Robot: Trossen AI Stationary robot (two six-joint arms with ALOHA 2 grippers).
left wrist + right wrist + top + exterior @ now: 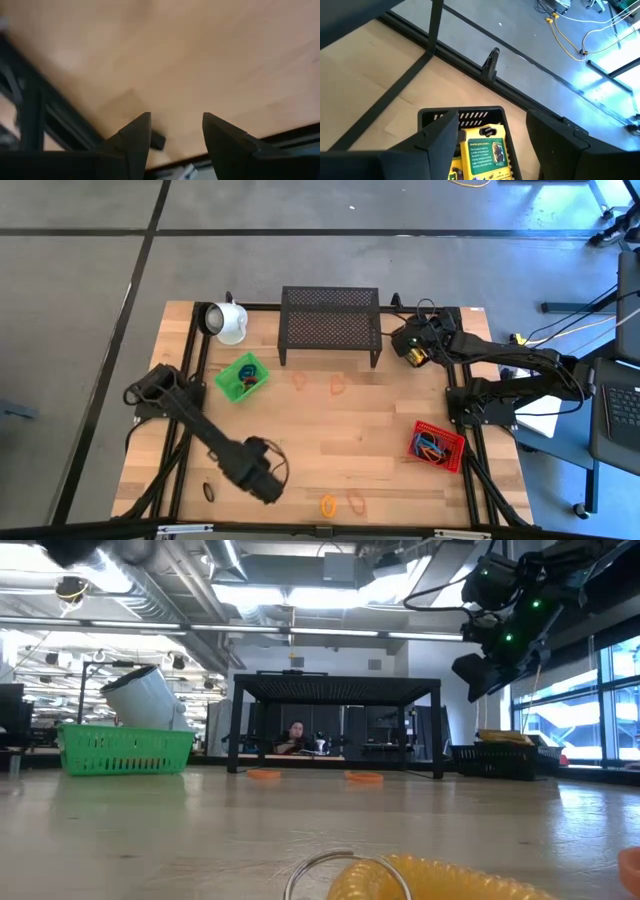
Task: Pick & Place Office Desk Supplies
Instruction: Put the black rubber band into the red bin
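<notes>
Wooden worktop (330,430) carried it all. Left fingers (175,135) stood apart, empty, low near the front-left; right fingers (492,135) stood apart above a black tray (427,116) holding yellow boxes (487,152). Loops (340,504) lay scattered near the front edge; careless sweeps might knock them off. The right wrist view and the low view showed the boxes.

In the low view a yellow loop (430,880) is cut off by the bottom edge and blurred. The black basket (462,116) under the right claw (492,125) is cut by the picture's bottom edge, its yellow boxes (485,150) only partly shown. The loops in the red basket (438,445) tangle, too small to count.
</notes>
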